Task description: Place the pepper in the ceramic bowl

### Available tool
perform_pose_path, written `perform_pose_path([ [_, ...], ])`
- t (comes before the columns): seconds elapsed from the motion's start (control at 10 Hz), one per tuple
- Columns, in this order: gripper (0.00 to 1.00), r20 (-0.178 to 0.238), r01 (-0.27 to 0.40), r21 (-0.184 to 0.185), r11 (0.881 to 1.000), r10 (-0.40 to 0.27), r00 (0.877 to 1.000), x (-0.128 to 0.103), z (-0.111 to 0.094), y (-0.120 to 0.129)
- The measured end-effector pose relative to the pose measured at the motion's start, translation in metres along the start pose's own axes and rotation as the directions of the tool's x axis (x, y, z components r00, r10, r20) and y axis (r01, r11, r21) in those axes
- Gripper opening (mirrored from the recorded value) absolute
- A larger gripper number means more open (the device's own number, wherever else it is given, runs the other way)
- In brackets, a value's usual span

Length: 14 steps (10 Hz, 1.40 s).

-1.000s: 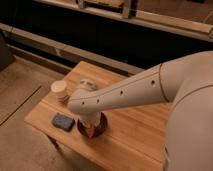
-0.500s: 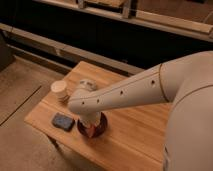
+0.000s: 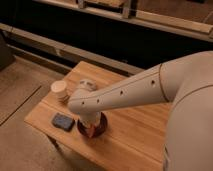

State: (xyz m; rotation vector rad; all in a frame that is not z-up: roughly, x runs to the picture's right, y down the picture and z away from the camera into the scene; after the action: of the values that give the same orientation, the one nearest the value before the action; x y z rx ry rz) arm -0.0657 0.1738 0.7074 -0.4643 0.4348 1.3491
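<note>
in the camera view, the white arm (image 3: 130, 92) reaches from the right over the wooden table (image 3: 130, 135) and bends down over the ceramic bowl (image 3: 102, 127). the gripper (image 3: 91, 128) is above the bowl, and i cannot tell if its fingers are apart or together. a small red-orange piece, probably the pepper (image 3: 90, 131), shows at the gripper, over the bowl; its long axis and direction are not clear. the blue-grey sponge (image 3: 63, 121) lies just left of the bowl, and the pale cup (image 3: 60, 90) stands behind it. compared with the earlier frames, the arm, bowl, sponge and cup have the same positions.
</note>
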Motion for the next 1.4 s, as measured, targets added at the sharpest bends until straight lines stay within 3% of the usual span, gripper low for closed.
perform_pose_path([
  [0.5, 0.77, 0.0, 0.0, 0.0, 1.0, 0.0, 1.0, 0.0, 0.0, 0.0],
  [1.0, 0.8, 0.0, 0.0, 0.0, 1.0, 0.0, 1.0, 0.0, 0.0, 0.0],
  [1.4, 0.8, 0.048, -0.015, 0.027, 1.0, 0.014, 0.999, -0.006, -0.01, -0.005],
])
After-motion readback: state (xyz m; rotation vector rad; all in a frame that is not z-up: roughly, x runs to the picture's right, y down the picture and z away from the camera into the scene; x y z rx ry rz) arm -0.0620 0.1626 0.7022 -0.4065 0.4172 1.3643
